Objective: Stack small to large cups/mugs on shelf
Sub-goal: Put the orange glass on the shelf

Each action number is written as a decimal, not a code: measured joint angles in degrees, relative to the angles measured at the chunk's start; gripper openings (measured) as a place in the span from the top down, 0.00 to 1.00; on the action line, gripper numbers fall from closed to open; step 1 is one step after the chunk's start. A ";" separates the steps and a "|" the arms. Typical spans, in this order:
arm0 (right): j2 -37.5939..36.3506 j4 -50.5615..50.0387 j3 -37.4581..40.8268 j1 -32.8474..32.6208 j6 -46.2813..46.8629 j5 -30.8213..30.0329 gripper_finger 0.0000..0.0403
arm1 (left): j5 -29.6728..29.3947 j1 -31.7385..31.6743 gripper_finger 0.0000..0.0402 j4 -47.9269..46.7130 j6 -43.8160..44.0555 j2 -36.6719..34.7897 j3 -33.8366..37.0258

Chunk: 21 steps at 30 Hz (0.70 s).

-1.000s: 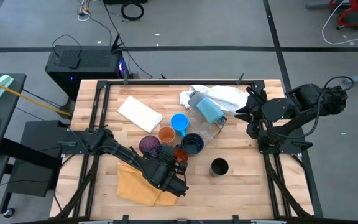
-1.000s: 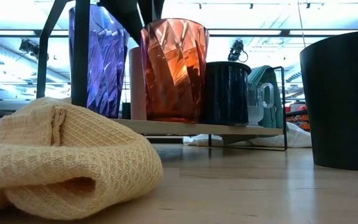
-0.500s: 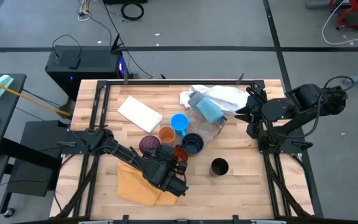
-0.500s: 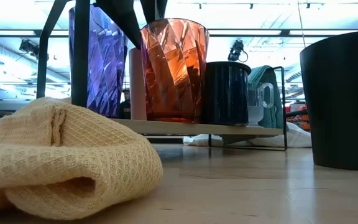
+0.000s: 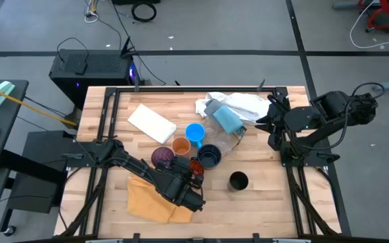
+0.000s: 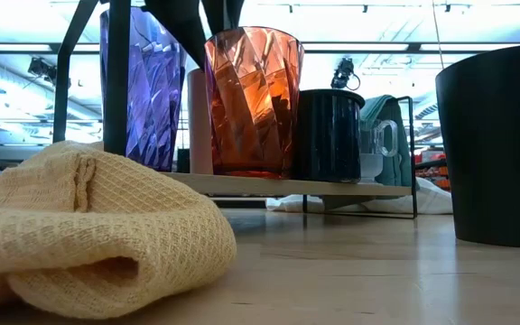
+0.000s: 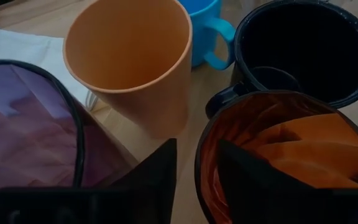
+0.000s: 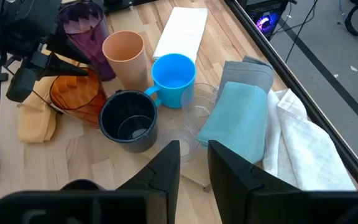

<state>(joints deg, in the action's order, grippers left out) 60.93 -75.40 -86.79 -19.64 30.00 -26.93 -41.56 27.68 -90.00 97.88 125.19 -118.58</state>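
The left tool is seen with its fingers straddling the rim of the red-orange tumbler, one inside, one outside; whether the wall is pinched cannot be told. The tumbler is stood on the pale shelf beside the purple cup, apparently to keep the row ordered. The right tool, slightly parted and empty, is parked at the bench edge. No writing is legible.

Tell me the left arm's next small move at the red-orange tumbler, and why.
Probably lift the left gripper straight up. Its fingers straddle the red-orange tumbler rim, one inside, one outside, with the tumbler standing on the shelf between the purple cup and dark mug.
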 joint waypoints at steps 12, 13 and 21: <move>0.00 0.00 0.01 0.00 -0.07 0.01 0.78 | -0.70 -0.08 0.73 -0.07 -2.25 -0.04 -1.42; 0.00 -0.01 0.01 0.00 -0.10 0.01 0.78 | -0.83 -0.06 0.73 -0.03 -2.59 -0.04 -1.88; 0.00 -0.35 0.01 0.00 -0.17 0.50 0.78 | -3.71 0.29 0.73 -0.14 -7.42 -0.04 -8.95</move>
<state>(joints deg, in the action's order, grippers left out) 60.93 -75.75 -86.78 -19.64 29.82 -26.43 -45.27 27.97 -90.14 90.46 125.14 -127.54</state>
